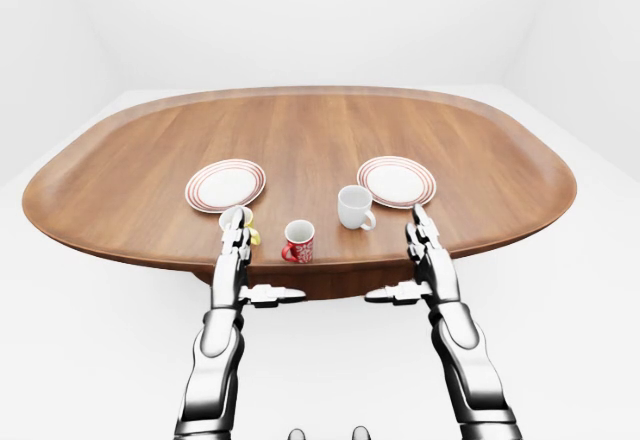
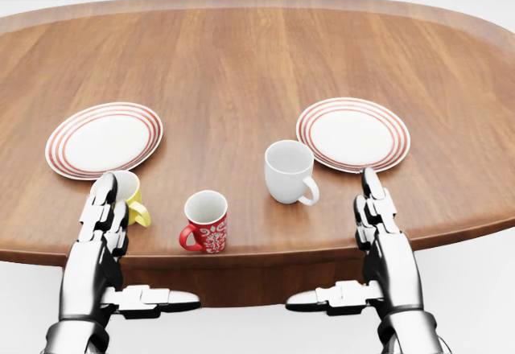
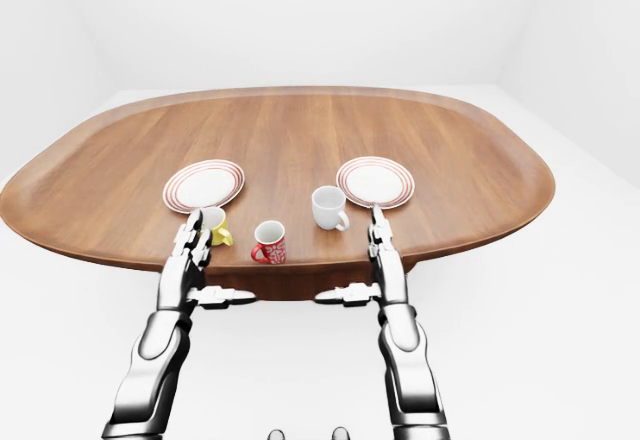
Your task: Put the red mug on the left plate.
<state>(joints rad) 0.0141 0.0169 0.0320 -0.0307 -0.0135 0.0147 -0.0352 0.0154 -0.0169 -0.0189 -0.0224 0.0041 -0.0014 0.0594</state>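
The red mug (image 2: 207, 223) with a white pattern stands upright near the table's bottom edge in the head view, handle to the left. The left plate (image 2: 104, 138), white with red rings, lies up and left of it. My left hand (image 2: 105, 209) is open, fingers stretched flat, just left of the red mug and in front of a yellow mug (image 2: 133, 199). My right hand (image 2: 375, 205) is open and empty, at the table edge below the right plate (image 2: 352, 133). Neither hand touches the red mug.
A white mug (image 2: 289, 171) stands upright between the red mug and the right plate. The oval wooden table (image 1: 300, 140) has a flat top. White floor and walls surround it.
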